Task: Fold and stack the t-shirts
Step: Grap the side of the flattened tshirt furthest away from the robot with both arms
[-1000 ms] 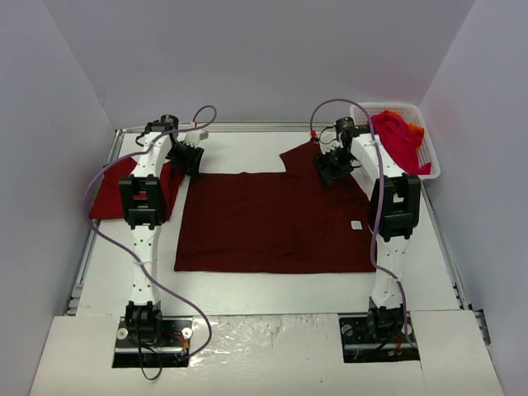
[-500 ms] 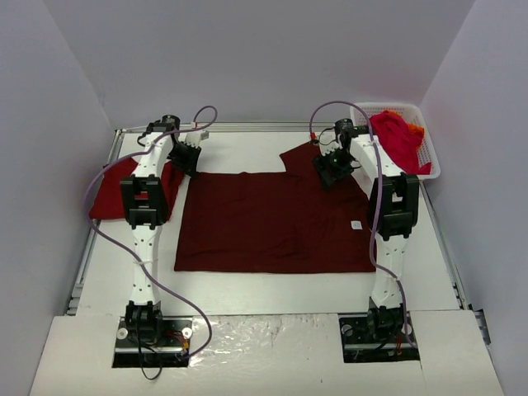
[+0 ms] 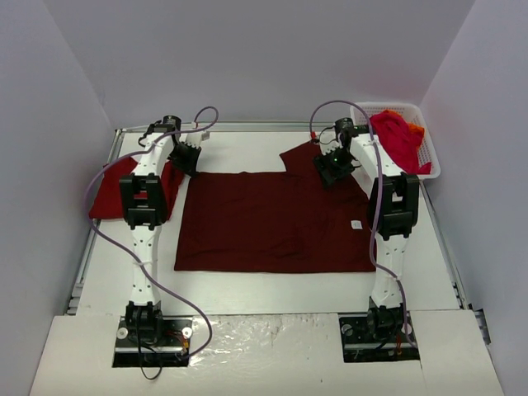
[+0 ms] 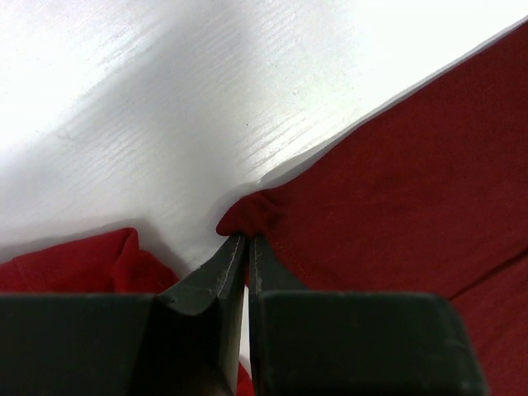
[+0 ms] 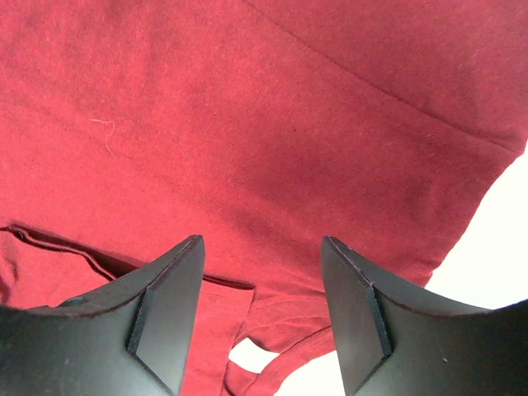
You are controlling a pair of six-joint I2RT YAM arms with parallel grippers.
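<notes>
**Camera arrangement.** The top external view looked down from above and behind both arm bases over the whole tabletop (image 3: 272, 285). Each wrist view looked closely along its own fingers (image 4: 210, 276) onto the maroon t-shirt (image 3: 272, 219), the cloth shared with the overhead view.

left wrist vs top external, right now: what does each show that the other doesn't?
Left wrist only: the left gripper is shut, pinching a bunched corner of the maroon shirt.

Top external only: that shirt's whole spread outline, the right gripper over its far right part, and the white basket holding a brighter red shirt.

Both: the maroon shirt, the white table, and the crimson shirt lying at the left.
</notes>
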